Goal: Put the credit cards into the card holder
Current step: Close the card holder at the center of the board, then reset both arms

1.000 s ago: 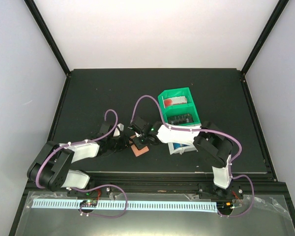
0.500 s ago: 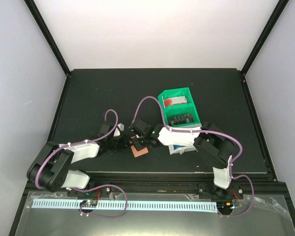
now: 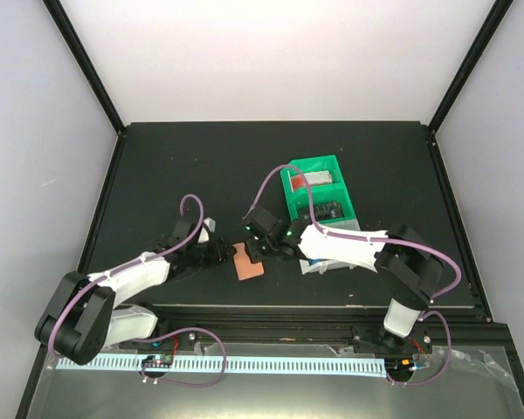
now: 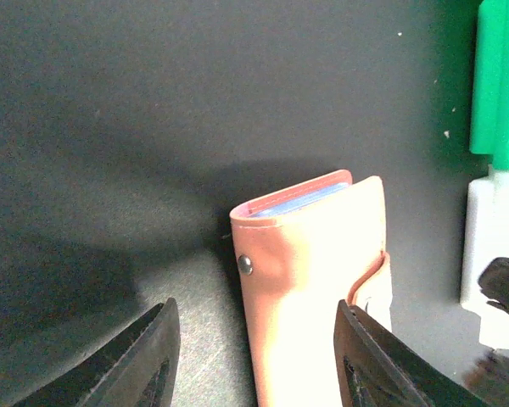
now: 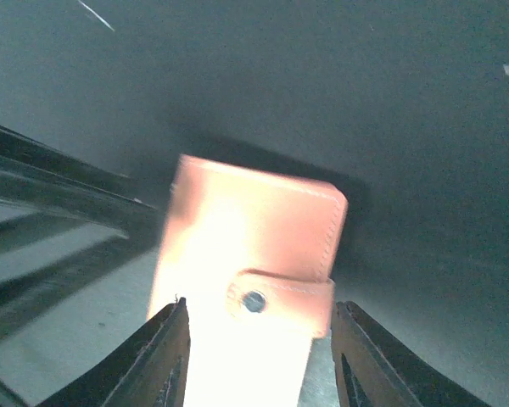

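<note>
View from above: we see the card holder (image 3: 247,263) flat on the table (image 3: 175,175) near its front edge, between the left pincer (image 3: 220,254) and the right pincer (image 3: 260,247); a green tray (image 3: 313,162) stands behind. Left wrist: the left pincer (image 4: 254,309) is spread wide, the card holder (image 4: 314,271) between its fingers, a blue credit card (image 4: 301,202) edge showing inside. Right wrist: the right pincer (image 5: 259,309) is likewise released over the card holder (image 5: 254,229), whose snap tab (image 5: 280,297) faces us.
</note>
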Controlling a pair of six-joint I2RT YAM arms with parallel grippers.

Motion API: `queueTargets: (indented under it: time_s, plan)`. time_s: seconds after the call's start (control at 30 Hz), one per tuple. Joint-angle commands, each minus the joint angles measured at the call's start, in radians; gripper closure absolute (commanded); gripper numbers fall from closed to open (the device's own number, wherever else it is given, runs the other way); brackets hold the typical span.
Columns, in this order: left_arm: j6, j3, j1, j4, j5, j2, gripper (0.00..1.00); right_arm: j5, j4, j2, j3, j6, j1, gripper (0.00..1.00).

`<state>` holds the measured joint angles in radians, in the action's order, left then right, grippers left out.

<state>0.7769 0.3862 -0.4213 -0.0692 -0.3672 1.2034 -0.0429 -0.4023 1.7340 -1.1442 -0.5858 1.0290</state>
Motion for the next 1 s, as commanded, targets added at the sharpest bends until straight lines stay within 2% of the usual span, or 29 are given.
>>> queueTargets:
  time_s: [0.0,0.17,0.27,0.4,0.57,0.6,0.83,0.97]
  plan:
    - [-0.03,0.01,-0.005,-0.042,-0.013,-0.029,0.47,-0.008,0.017,0.011,0.058,-0.057,-0.004,0.51]
    - [-0.044,0.015,-0.005,-0.106,0.035,-0.14,0.38,-0.031,0.052,-0.054,0.105,-0.067,-0.006,0.54]
    - [-0.071,0.061,-0.005,-0.195,0.097,-0.246,0.34,-0.085,0.018,-0.132,0.12,-0.052,-0.007,0.54]
    - [-0.12,0.178,-0.005,-0.357,0.201,-0.412,0.25,-0.26,-0.112,-0.292,0.119,-0.039,-0.01,0.52]
    - [-0.181,0.337,-0.004,-0.5,0.282,-0.607,0.03,-0.487,-0.259,-0.579,0.154,-0.039,-0.016,0.47]
    - [-0.193,0.375,-0.004,-0.523,0.3,-0.639,0.01,-0.528,-0.297,-0.631,0.152,-0.042,-0.017,0.47]
    - [-0.316,0.633,-0.004,-0.739,0.485,-0.736,0.01,-0.819,-0.542,-0.999,0.085,-0.031,-0.02,0.34]
    - [-0.368,0.688,-0.004,-0.793,0.61,-0.77,0.01,-0.941,-0.587,-1.174,0.089,-0.01,-0.019,0.23]
